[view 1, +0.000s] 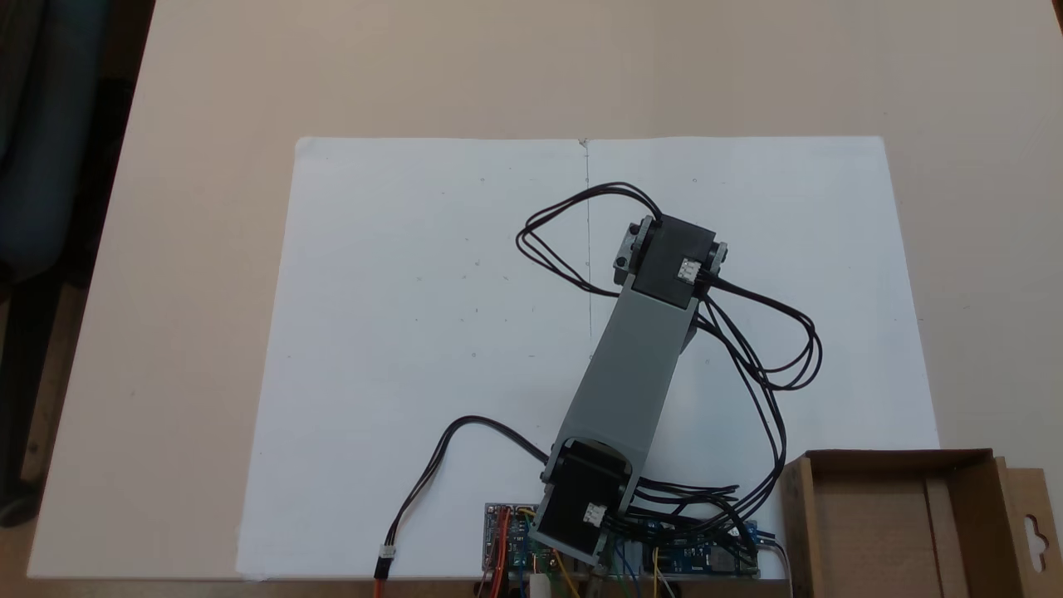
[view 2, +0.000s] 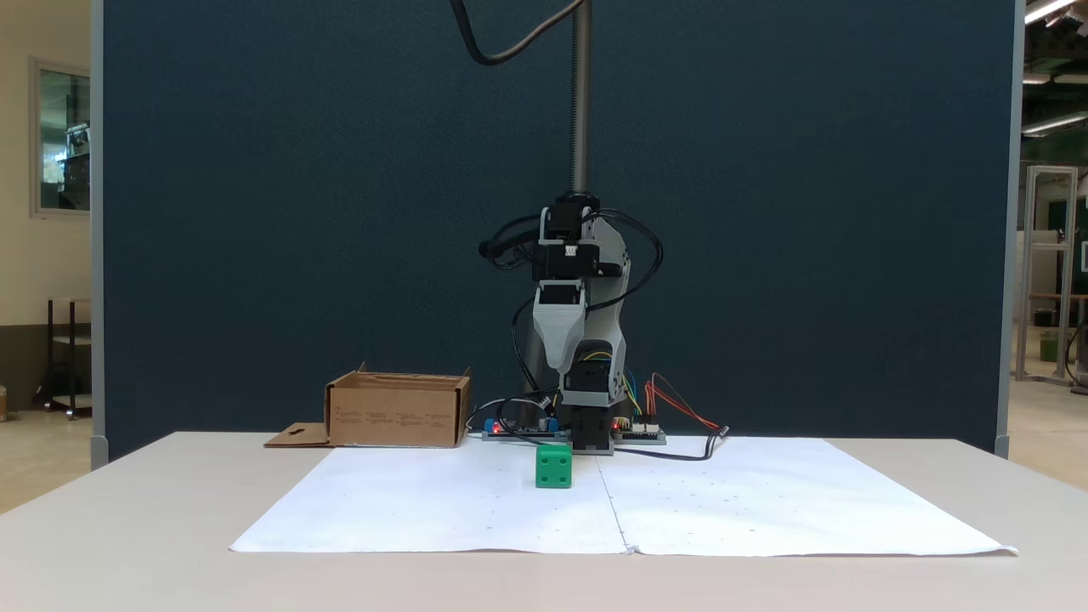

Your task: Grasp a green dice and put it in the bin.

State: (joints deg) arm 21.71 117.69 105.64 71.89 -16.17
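Note:
The green dice [view 2: 553, 467] sits on the white paper [view 2: 442, 501], just left of the paper's centre seam in a fixed view. From above, the arm [view 1: 635, 357] covers the spot where it lies. My gripper [view 2: 562, 367] hangs pointing down, above the dice and apart from it. Only one grey jaw faces the camera, so its state is unclear. The bin [view 2: 398, 412] is a brown cardboard box at the back left, seen from the front. From above the bin [view 1: 830, 531] is at the bottom right, its hang-hole flap [view 1: 1034, 523] spread outward.
Circuit boards and coloured wires [view 2: 659, 425] lie around the arm's base. Black cables [view 1: 764, 349] loop out beside the arm. The white paper [view 1: 399, 332] covers the middle of the beige table [view 1: 208, 166]. A dark blue partition [view 2: 255, 212] stands behind.

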